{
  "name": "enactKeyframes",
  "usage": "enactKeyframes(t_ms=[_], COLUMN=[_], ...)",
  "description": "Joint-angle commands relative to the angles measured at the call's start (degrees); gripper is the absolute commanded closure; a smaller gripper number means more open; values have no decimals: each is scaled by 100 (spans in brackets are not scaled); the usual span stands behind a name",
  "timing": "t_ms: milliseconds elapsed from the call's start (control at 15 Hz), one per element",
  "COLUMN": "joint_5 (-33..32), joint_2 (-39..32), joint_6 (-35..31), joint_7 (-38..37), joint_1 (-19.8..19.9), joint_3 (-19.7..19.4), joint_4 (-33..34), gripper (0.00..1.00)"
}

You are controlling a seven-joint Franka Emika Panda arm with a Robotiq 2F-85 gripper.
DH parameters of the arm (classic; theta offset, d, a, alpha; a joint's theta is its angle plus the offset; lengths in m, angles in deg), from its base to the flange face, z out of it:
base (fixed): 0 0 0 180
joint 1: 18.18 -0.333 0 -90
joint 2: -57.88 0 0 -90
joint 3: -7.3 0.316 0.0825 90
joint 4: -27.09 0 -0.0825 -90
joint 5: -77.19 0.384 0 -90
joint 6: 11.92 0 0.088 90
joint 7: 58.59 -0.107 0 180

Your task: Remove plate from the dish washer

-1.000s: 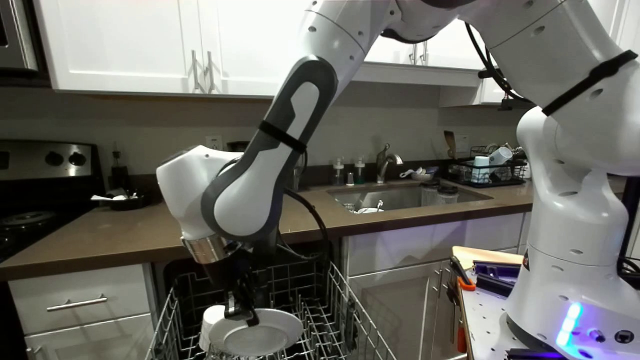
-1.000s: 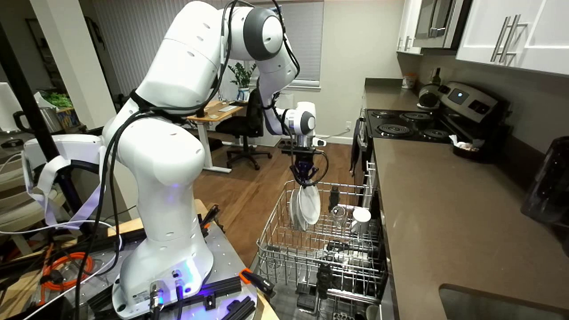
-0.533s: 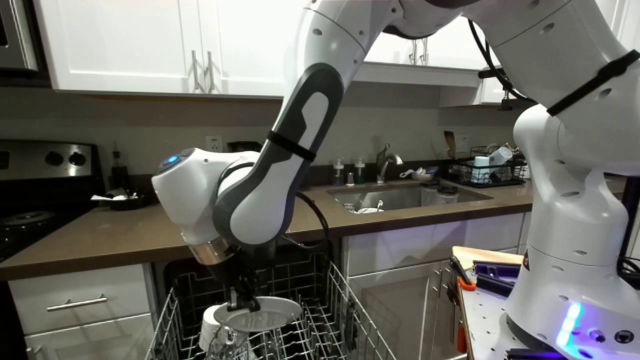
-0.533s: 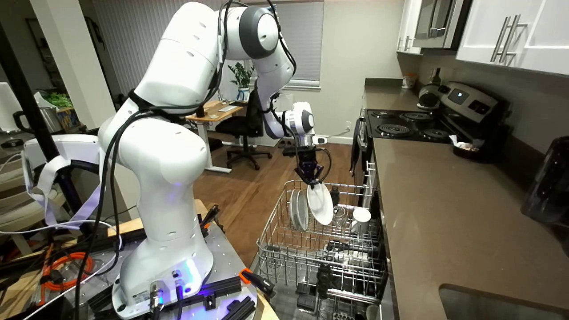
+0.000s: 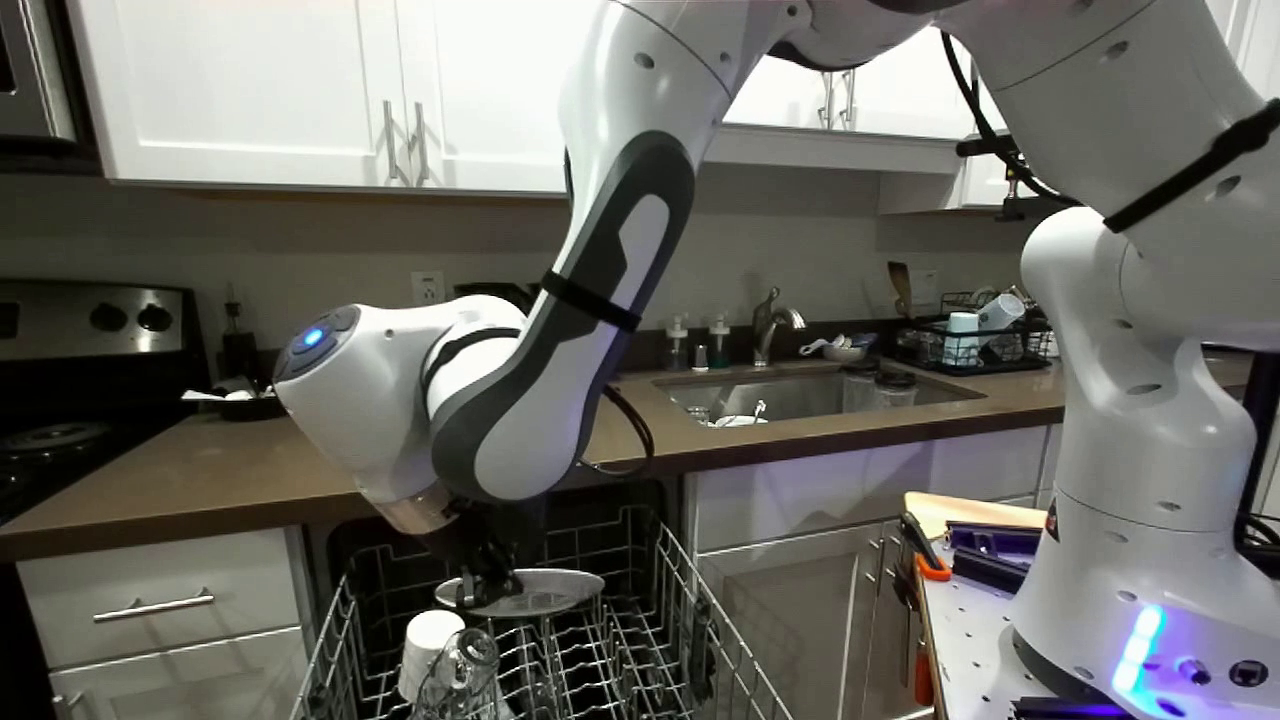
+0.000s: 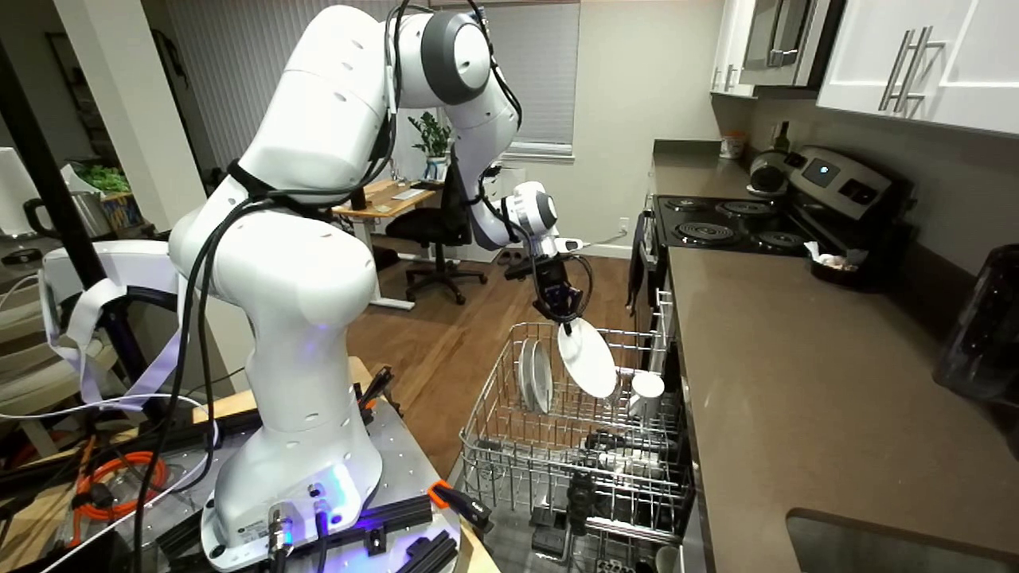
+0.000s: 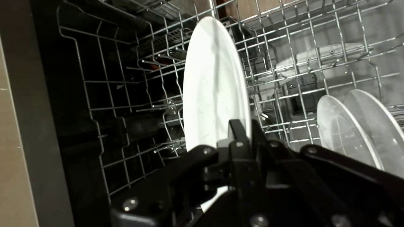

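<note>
"At the gripper (image 7: 247,132): white plate (image 6: 587,358), clamped by its rim. How is it set?"

"Tilted; in an exterior view its outline's long axis slopes from the grip down toward the brown counter (image 6: 780,350)."

"And its surroundings?"

"Below: the dishwasher rack (image 5: 722,619), bearing two other plates (image 6: 542,378), a white cup (image 6: 646,387) and a glass (image 5: 465,665). Farther out: stove (image 6: 747,228) beside the counter, desk (image 6: 382,198) across the wooden floor (image 6: 446,342)."

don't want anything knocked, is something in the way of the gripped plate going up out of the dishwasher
Nothing visible blocks the plate on the way up; the gripper, shut on its rim, would rise with it. In an exterior view the white cup stands toward the counter, so moving sideways that way might bump it.
</note>
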Motion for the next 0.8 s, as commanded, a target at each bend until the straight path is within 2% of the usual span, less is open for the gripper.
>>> enactKeyframes(t_ms=[0, 400, 733], joint_5=[-437, -1060, -1398], joint_2=[19, -22, -42], joint_6=[553, 1352, 1776], joint_7=[-469, -1064, -1309], joint_1=[-174, -233, -120], joint_3=[-58, 41, 239], joint_4=[193, 391, 488], gripper=[93, 93, 93])
